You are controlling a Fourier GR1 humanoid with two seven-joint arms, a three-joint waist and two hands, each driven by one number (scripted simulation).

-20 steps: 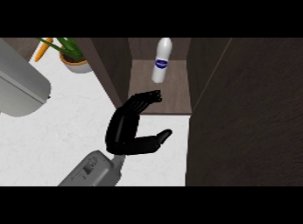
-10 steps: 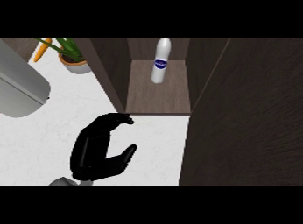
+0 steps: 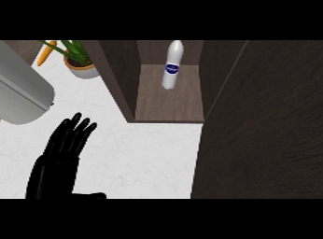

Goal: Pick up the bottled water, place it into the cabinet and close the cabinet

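The bottled water (image 3: 172,65), white with a blue label, stands upright at the back of the open cabinet (image 3: 170,100), on its brown wooden floor. The cabinet's dark door (image 3: 274,130) stands open and fills the right side of the view. My left hand (image 3: 57,161) is low at the left over the white counter (image 3: 136,158). It is open with straight fingers pointing up and away, and holds nothing. It is well apart from the cabinet and the bottle. My right hand does not show.
A large grey rounded body (image 3: 16,88) takes up the upper left. Behind it stand a potted green plant (image 3: 81,70) and an orange carrot-like thing (image 3: 47,52). White counter lies between my hand and the cabinet's front.
My left hand has drawn back from the cabinet's mouth, down and to the left, and its fingers have straightened. The bottle has stayed upright inside the cabinet.
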